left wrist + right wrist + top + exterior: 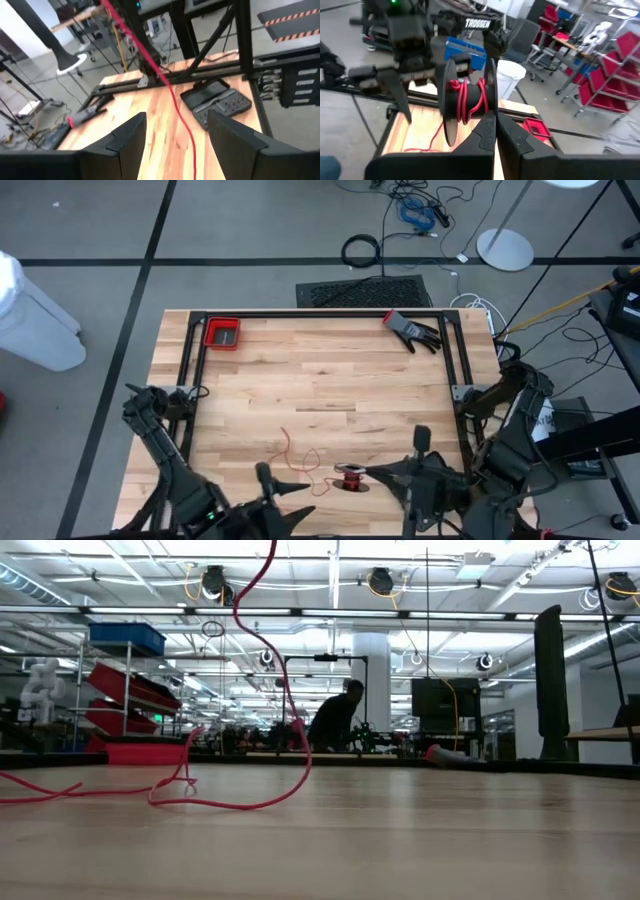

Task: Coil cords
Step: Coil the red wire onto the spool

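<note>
Thin red string-like cord (300, 456), partly wound on small black plastic spool (349, 475), lower centre of high view.
Right gripper (495, 131) closed on spool rim; left gripper (175, 135) wide, empty; loose cord squiggles on wood table (330, 380).

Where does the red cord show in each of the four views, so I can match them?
High view: red cord loose on the table's near middle, running to the spool.
Low view: loops at left, one strand rising out the top.
Left wrist view: strand between the open fingers.
Right wrist view: wound on the black spool.
Shared landmark: red bin.
</note>
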Tool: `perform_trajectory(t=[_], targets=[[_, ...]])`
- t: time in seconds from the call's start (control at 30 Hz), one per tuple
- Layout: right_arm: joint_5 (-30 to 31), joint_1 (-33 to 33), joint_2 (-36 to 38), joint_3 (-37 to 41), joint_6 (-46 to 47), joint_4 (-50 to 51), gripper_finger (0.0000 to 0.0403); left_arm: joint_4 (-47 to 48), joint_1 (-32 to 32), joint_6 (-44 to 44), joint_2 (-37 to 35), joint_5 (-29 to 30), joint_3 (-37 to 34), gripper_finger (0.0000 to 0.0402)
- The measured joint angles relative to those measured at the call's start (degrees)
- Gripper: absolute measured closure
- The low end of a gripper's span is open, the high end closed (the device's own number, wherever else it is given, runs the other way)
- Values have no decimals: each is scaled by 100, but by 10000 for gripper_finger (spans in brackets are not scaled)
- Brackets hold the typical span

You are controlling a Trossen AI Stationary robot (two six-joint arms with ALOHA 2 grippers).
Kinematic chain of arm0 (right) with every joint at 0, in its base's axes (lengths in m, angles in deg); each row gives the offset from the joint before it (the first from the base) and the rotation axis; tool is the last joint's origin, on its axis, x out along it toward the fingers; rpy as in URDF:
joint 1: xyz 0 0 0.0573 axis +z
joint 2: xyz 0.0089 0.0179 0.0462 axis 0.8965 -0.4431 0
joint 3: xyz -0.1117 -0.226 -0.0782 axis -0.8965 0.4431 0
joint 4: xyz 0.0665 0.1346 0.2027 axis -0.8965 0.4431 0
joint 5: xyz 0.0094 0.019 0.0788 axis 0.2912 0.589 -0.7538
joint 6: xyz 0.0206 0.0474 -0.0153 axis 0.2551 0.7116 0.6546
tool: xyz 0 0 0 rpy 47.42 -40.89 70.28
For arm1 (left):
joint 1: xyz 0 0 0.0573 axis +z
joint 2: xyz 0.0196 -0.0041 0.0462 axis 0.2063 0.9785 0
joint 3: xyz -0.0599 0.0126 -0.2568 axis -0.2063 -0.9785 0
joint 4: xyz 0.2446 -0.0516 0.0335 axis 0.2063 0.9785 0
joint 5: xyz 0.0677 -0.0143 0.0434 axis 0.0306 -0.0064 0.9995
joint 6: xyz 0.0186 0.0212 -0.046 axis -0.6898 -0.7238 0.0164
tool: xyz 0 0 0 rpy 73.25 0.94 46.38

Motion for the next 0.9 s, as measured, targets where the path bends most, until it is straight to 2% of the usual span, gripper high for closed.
perform_trajectory(t=[0.23, 0.47, 0.63, 0.8, 0.9], targets=[[336, 212, 17, 0, -97, -4, 403, 9, 360, 70, 9, -490, -452, 184], [381, 330, 74, 1, -131, -2, 403, 0, 494, 235, 9, -882, -531, 184], [516, 371, 81, 2, -133, 8, 403, 1, 530, 247, 9, -1506, -531, 185], [515, 371, 81, 2, -133, 6, 403, 0, 530, 246, 9, -1562, -531, 187], [515, 371, 81, 2, -132, 4, 403, 0, 530, 245, 9, -1603, -531, 202]])
